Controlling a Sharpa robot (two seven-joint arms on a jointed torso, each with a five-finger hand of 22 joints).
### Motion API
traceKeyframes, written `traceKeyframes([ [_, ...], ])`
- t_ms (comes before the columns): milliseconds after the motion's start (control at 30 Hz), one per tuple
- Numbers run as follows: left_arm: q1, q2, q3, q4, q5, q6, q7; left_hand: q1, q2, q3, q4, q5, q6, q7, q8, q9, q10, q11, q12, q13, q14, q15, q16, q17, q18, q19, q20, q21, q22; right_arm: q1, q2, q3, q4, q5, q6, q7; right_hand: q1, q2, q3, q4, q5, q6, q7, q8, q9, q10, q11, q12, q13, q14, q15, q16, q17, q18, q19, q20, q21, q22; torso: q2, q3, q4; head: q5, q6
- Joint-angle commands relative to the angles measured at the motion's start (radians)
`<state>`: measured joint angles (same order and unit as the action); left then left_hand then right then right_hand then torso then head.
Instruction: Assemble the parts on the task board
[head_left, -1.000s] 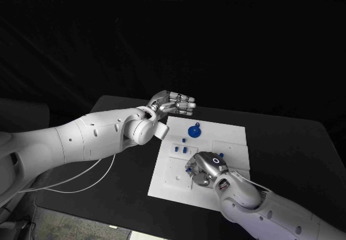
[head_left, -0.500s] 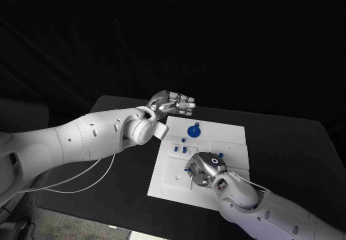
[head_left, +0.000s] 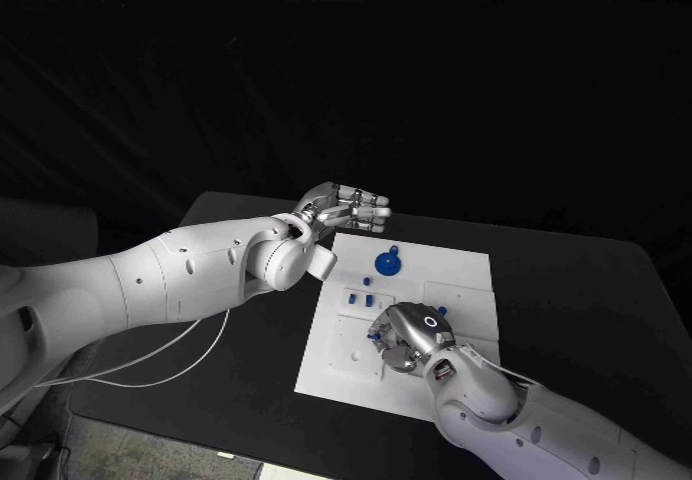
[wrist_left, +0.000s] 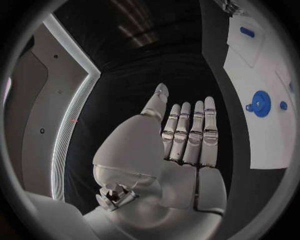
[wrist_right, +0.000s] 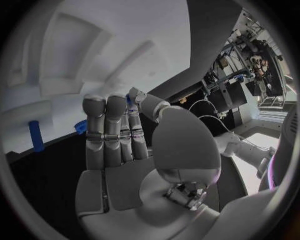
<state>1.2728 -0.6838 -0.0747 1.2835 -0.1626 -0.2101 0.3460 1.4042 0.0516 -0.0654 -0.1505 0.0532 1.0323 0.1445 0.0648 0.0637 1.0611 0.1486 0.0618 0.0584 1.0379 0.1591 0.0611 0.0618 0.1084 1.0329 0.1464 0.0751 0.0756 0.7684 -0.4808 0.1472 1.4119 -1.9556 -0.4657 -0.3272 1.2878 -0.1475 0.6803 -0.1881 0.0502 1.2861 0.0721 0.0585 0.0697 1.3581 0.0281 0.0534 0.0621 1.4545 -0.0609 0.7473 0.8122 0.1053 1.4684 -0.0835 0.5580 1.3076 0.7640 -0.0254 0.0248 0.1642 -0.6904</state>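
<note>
My right hand (head_left: 405, 337) sat low on the near part of the task board (head_left: 462, 270), fingers pinching a small blue part (wrist_right: 129, 99), probably for seating. Farther left, my left hand (head_left: 346, 209) hovered, fingers straight and empty.

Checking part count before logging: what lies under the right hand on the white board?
The right hand covers part of the white task board. Small blue parts peek out at its fingers; anything else beneath is hidden.

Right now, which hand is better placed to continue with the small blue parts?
The right hand: it is already over the task board among the small parts. The left hand hovers beyond the board's far corner, holding nothing.
</note>
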Motion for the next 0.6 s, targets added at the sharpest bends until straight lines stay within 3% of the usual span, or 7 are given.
traceKeyframes([
  [33,0.001,0.001,0.001,0.002,0.005,0.016,0.003,-0.001,0.008,0.0,0.006,-0.001,0.007,0.0,-0.001,-0.001,-0.001,0.003,0.0,0.0,-0.002,0.001,-0.001,-0.001,0.0,0.005,0.002,0.005,-0.001,-0.001,-0.005,0.0,0.011,-0.009,-0.014,-0.007,0.002,0.006,0.0,-0.004,0.002,0.008,0.001,0.006,0.001,0.021,-0.01,0.007,0.001,-0.002,-0.009,-0.005,0.002,0.013,0.022,-0.007,0.005,0.035,0.0,-0.0001,-0.0002,0.0,0.001],
  [433,0.001,0.001,0.001,0.003,0.005,0.02,-0.001,-0.006,0.011,-0.004,0.014,-0.001,0.004,0.001,-0.002,-0.001,-0.004,0.004,0.0,0.0,-0.003,0.002,-0.001,-0.001,0.0,0.004,0.002,0.005,-0.002,0.016,-0.012,0.002,0.04,-0.033,0.158,-0.05,0.001,0.014,-0.006,-0.005,0.003,0.004,0.002,0.006,0.003,0.018,-0.01,0.007,0.001,-0.004,-0.008,-0.006,0.005,0.013,0.018,-0.006,0.008,0.039,-0.001,-0.0023,0.0014,0.002,-0.002],
  [600,0.001,0.002,0.001,0.002,0.005,0.02,-0.002,-0.006,0.011,-0.005,0.016,-0.001,0.004,0.001,-0.002,-0.001,-0.003,0.004,0.0,0.0,-0.003,0.002,-0.001,-0.001,0.0,0.004,0.003,0.005,-0.002,0.023,-0.006,0.002,0.038,-0.044,0.202,-0.079,0.002,0.014,-0.006,-0.006,0.003,0.003,0.002,0.006,0.003,0.018,-0.009,0.007,0.001,-0.004,-0.008,-0.006,0.005,0.013,0.018,-0.006,0.007,0.039,0.0,-0.0029,0.0012,0.005,-0.005],
])
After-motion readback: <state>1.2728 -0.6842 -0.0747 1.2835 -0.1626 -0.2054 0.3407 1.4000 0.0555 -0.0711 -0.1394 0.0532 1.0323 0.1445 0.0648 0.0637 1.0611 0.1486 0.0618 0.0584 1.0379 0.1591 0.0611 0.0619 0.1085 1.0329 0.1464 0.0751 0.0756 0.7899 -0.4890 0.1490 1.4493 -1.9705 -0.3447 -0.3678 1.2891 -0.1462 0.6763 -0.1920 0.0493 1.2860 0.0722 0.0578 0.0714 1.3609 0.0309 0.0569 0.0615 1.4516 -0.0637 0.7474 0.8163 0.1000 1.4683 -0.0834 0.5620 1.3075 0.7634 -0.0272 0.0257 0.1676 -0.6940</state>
